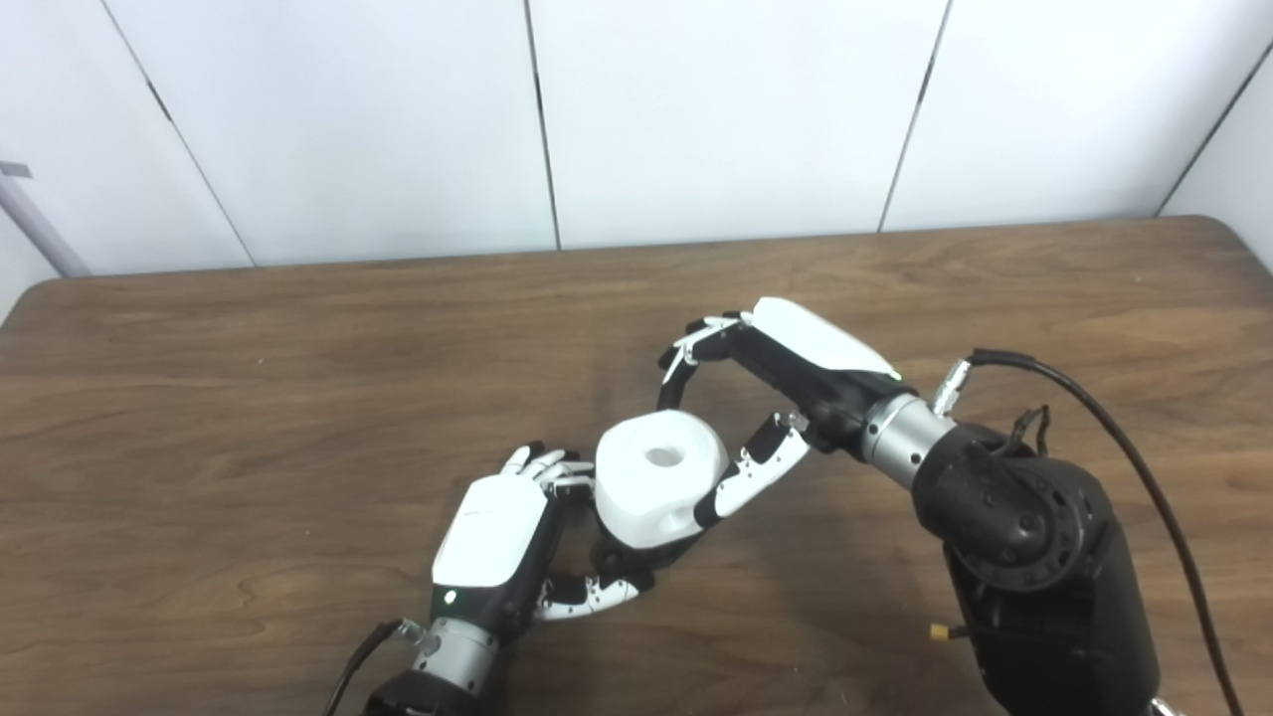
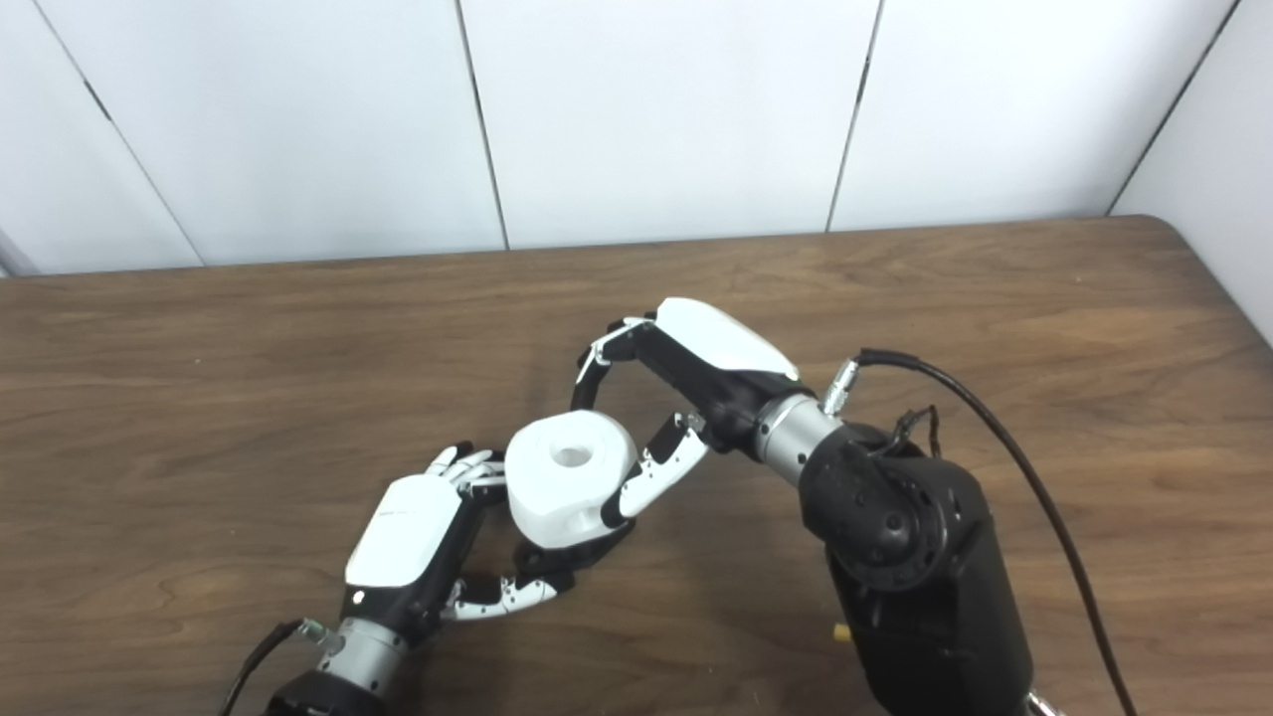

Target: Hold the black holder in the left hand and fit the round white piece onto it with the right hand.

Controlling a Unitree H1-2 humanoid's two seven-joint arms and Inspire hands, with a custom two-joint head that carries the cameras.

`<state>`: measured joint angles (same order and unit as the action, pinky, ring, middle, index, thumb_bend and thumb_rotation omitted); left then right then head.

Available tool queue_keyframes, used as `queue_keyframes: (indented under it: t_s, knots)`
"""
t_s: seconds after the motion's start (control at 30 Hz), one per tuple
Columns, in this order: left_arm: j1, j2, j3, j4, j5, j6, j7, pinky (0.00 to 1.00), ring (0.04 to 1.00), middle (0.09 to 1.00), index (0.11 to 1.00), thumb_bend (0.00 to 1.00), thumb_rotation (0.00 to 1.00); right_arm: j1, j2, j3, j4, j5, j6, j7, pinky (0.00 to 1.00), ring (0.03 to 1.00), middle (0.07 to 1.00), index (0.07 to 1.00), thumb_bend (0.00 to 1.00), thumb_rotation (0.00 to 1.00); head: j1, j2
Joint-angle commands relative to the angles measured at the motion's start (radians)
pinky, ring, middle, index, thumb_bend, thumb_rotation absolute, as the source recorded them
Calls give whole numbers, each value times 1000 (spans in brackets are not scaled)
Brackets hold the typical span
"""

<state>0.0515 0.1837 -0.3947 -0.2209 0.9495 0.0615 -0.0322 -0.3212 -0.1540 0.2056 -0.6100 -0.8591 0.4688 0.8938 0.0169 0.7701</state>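
the round white piece (image 1: 658, 477) sits between the two hands, with its hole facing up. the right hand (image 1: 766, 398) grips it: thumb pressed to the side nearest the right wrist, fingers (image 1: 686, 353) curled over the far edge, so the hand is clamped on the piece. under the piece a dark shape shows, which looks like the black holder (image 1: 636, 552), mostly hidden. the left hand (image 1: 517, 537) wraps around that lower part, its fingers (image 1: 547, 465) touching the piece's left side and its thumb (image 1: 587, 595) curving below the holder. it appears closed on the holder, though the contact itself is covered.

risks, as a judgement: the piece already seems seated or nearly seated, but the joint is out of sight, so a tilt could go unnoticed. if the right hand pushes down off-axis, the piece may jam crooked. if the left grip is loose, the holder could twist or slide on the table (image 1: 298, 398) beneath the thumb. letting go on the right too early could let the piece tip toward the left fingers.

no containers are visible, so nothing is held in any.
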Motion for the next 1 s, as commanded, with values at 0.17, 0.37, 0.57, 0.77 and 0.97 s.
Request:
queue_keyframes:
  t_s: [0.17,0.37,0.57,0.77,0.97]
  knots:
    - [3,5,-21,5,20,0,-29,957,863,761,486,519,45,-24,-3,4,-2,6,-5,-54,1000,931,799,482,524,134,-4,1]
    - [4,7,-21,6,17,-8,-21,949,860,760,486,519,45,-26,-10,9,3,13,-3,-60,1000,939,801,482,524,133,-7,1]
    - [7,7,-19,1,13,-5,-25,951,862,760,486,519,45,-27,-18,13,9,20,-5,-68,1000,937,797,482,524,133,-14,4]
    - [7,8,-19,-7,16,0,-33,952,863,762,486,519,45,-30,-19,13,14,18,-4,-71,1000,937,798,482,524,133,-20,6]
    - [8,10,-18,-10,14,0,-36,952,863,760,486,519,45,-35,-25,16,19,17,-5,-71,1000,940,801,482,524,133,-26,9]
